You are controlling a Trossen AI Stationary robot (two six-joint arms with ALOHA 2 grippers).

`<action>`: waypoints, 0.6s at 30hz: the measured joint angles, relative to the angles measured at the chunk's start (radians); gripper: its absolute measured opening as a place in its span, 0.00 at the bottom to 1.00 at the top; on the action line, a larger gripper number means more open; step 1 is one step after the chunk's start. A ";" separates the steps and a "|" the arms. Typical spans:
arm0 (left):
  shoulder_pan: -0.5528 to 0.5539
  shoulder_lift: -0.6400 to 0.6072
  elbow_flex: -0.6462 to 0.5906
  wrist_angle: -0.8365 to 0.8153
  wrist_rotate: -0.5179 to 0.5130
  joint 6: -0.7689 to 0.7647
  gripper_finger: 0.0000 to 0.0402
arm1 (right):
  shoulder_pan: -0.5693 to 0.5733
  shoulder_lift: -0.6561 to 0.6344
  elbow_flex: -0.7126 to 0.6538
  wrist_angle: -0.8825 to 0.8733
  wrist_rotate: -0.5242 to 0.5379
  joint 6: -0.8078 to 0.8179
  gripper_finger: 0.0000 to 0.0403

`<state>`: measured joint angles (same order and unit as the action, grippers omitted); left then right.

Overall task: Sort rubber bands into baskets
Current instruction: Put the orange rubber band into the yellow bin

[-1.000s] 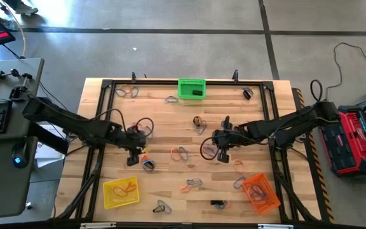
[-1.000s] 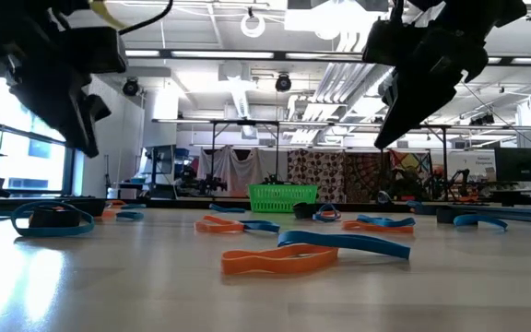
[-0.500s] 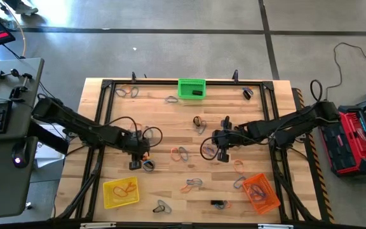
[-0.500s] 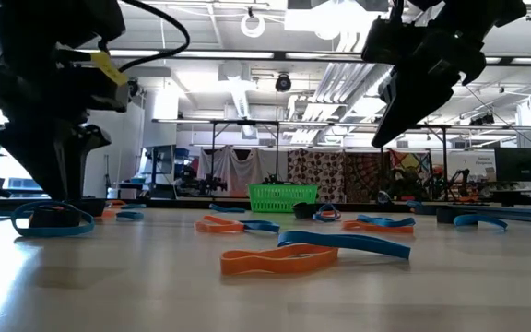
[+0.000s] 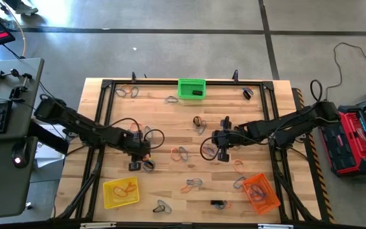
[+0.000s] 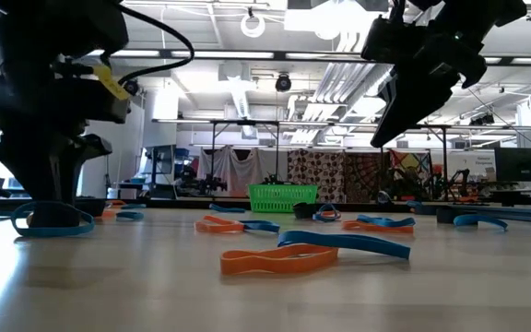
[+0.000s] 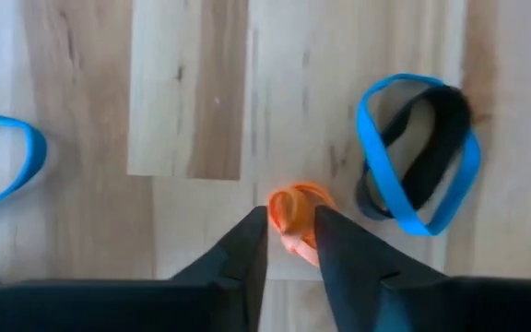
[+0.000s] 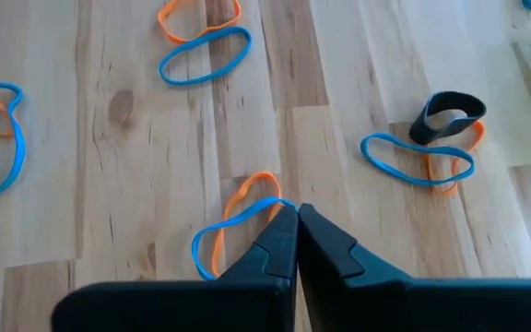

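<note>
My left gripper [image 7: 290, 224] is down at the table left of centre [image 5: 134, 165], its fingers closed around a small bunched orange rubber band [image 7: 292, 207]. Beside it lies a blue band looped over a black one [image 7: 418, 152]. My right gripper [image 8: 296, 218] hangs shut above the table right of centre [image 5: 222, 154], over an orange and blue pair of bands [image 8: 233, 231], holding nothing. More rubber bands lie flat across the wood. The green basket [image 5: 191, 88] stands at the far edge, the yellow basket [image 5: 121, 192] near left, the orange basket [image 5: 261, 193] near right. My left gripper pinches the orange band's bunched-up loop [image 7: 282, 208] between its two fingertips. The fingers come from above, pointing steeply down. The band sits squeezed into a small lump on the table top.
A black metal frame [image 5: 104, 121] runs round the table's edges. A blue band [image 7: 7, 159] lies on the far side of the left gripper from the blue-and-black pair. In the low view an orange and a blue band [image 6: 312, 251] lie close to the camera.
My left gripper has sunk from above the table down onto the wood, shifting a little toward the near edge, and now stands at the orange band beside the blue-and-black pair. My right gripper has stayed where it was.
</note>
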<state>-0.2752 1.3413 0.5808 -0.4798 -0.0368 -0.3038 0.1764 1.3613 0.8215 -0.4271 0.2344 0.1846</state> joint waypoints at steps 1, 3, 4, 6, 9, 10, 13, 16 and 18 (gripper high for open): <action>0.000 -0.005 0.000 0.003 0.002 0.003 0.15 | 0.000 0.000 0.000 0.000 0.002 -0.003 0.00; 0.000 -0.014 0.000 0.002 0.003 0.019 0.09 | 0.000 0.000 0.000 0.001 0.002 -0.003 0.00; 0.000 -0.019 0.000 0.003 0.003 0.024 0.06 | 0.000 0.000 0.000 0.003 0.002 -0.006 0.00; 0.000 -0.034 0.000 0.002 0.003 0.027 0.02 | 0.000 0.000 0.000 0.006 0.002 -0.006 0.00; 0.000 -0.058 0.011 -0.025 0.002 0.030 0.02 | 0.000 0.000 0.000 0.005 0.002 -0.005 0.00; 0.000 -0.066 0.022 -0.043 0.002 0.036 0.01 | 0.000 0.000 0.000 0.006 0.002 -0.006 0.00; 0.000 -0.090 0.065 -0.102 0.002 0.049 0.01 | 0.000 0.000 0.000 0.006 0.002 -0.010 0.00; -0.004 -0.116 0.116 -0.176 0.010 0.057 0.00 | 0.000 0.000 0.000 0.007 0.002 -0.010 0.00; -0.013 -0.133 0.151 -0.223 0.031 0.069 0.00 | 0.000 0.000 0.000 0.007 0.002 -0.010 0.00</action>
<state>-0.2883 1.2084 0.7317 -0.7026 -0.0056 -0.2347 0.1764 1.3613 0.8215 -0.4202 0.2363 0.1749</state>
